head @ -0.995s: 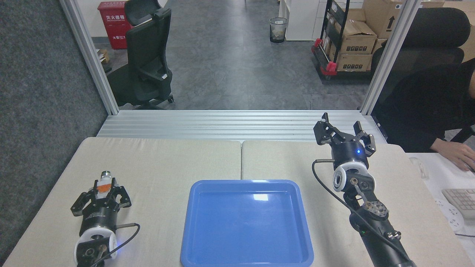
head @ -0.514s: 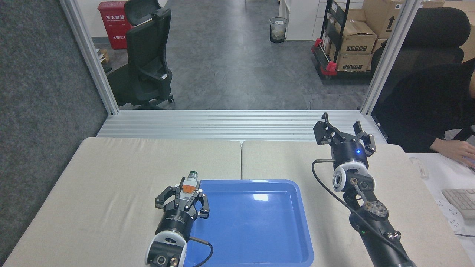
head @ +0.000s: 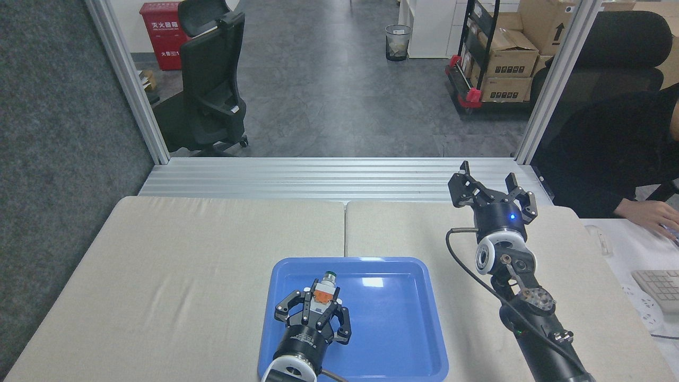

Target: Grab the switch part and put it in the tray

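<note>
The switch part [head: 324, 287], white with an orange block and a dark green silver-ringed cap, sits between the fingers of my left gripper [head: 320, 297], which is shut on it. Gripper and part are over the left half of the blue tray [head: 403, 329]; whether the part touches the tray floor I cannot tell. My right gripper [head: 489, 187] stands open and empty over the table's far right, well away from the tray.
The tray lies on a beige padded table [head: 185, 265] with a centre seam. An aluminium rail [head: 329, 178] borders the far edge. At the right, a person's hand [head: 650, 217] rests by a keyboard [head: 660, 286] on a white desk.
My left gripper has carried the switch part rightward from the table's left side to above the tray's left half. The right arm has stayed still.
</note>
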{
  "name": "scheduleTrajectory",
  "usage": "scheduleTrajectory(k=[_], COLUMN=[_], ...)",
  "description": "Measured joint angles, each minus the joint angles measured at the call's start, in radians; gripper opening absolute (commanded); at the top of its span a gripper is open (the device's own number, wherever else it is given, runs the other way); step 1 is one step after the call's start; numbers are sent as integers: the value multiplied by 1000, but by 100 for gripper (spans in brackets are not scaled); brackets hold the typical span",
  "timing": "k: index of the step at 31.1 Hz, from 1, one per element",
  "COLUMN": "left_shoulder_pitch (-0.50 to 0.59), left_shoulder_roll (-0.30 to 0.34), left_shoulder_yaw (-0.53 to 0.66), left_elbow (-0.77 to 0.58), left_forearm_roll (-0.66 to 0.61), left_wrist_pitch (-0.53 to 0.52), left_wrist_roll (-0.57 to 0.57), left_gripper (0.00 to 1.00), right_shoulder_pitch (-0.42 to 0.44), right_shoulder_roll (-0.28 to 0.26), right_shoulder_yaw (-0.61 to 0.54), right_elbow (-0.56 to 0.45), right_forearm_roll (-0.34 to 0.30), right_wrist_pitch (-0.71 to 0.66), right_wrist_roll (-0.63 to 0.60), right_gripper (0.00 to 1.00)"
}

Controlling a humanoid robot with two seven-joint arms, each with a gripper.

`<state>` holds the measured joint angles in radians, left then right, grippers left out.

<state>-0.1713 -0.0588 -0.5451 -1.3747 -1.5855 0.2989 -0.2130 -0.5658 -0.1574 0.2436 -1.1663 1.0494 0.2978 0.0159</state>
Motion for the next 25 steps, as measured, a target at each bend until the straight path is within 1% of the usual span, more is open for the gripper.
scheduleTrajectory(k=[1,2,3,7,8,9,10,11,12,20,25], left_shoulder_pitch=[1,2,4,6,7,7,8,9,9,0,-53], left_shoulder_roll=[-3,-6,-9,-21,-23,-25,-27,-29,-31,-42,-44], left_shoulder_yaw=[-5,-10,-15,-32,-36,-40,-43,-46,-49,-66,-52], left_elbow=[3,6,9,19,21,23,26,27,30,22,-7], left_forearm_roll=[-1,-1,-1,-1,-1,-1,-1,-1,-1,5,7], left_wrist_pitch=[3,6,8,17,19,20,20,21,24,48,48], left_wrist_roll=[-3,-10,-18,-57,-65,-72,-79,-85,-92,-105,-105], left_gripper=[20,26,30,33,40,56,78,91,100,100,100], right_shoulder_pitch=[0,0,0,0,0,0,0,0,0,0,0], right_shoulder_roll=[0,0,0,0,0,0,0,0,0,0,0], right_shoulder_yaw=[0,0,0,0,0,0,0,0,0,0,0], right_elbow=[0,0,0,0,0,0,0,0,0,0,0], right_forearm_roll=[0,0,0,0,0,0,0,0,0,0,0], right_wrist_pitch=[0,0,0,0,0,0,0,0,0,0,0], right_wrist_roll=[0,0,0,0,0,0,0,0,0,0,0], right_gripper=[100,100,100,100,100,100,100,100,100,100,100])
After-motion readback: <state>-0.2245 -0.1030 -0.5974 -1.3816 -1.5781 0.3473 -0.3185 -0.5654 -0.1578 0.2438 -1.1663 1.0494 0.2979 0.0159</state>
